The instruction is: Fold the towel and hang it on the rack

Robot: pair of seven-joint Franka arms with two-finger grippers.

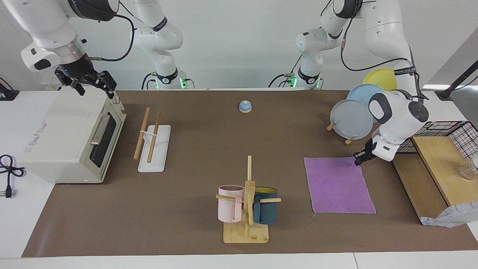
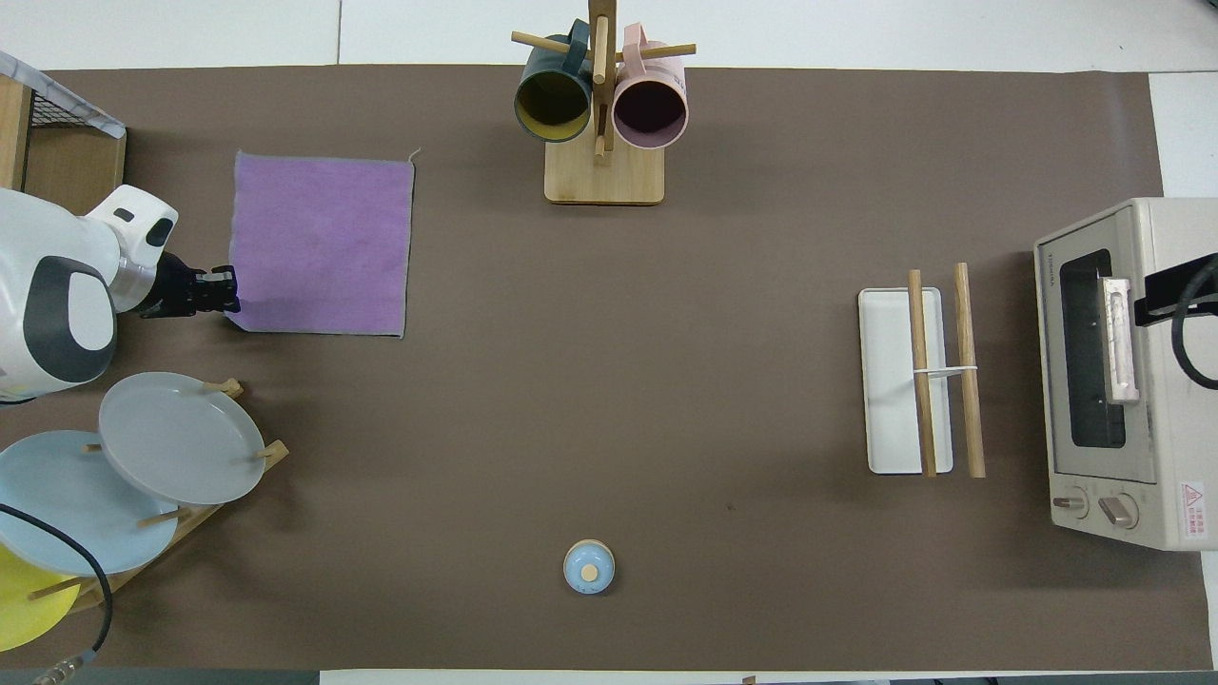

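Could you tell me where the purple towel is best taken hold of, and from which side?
Probably at a corner. The towel lies flat and spread, so only its edges offer something to pinch. The left hand, shut at the corner nearest the plate stand, comes in low from the left arm's end.

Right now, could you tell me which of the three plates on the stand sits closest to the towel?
The grey plate, at the front of the stack: it stands nearest the towel, while the blue plate and yellow plate sit nearer the robots.

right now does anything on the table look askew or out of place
Nothing stands out. The towel lies flat, the left gripper shut on its corner; the rack stands upright. The right gripper waits open over the toaster oven.
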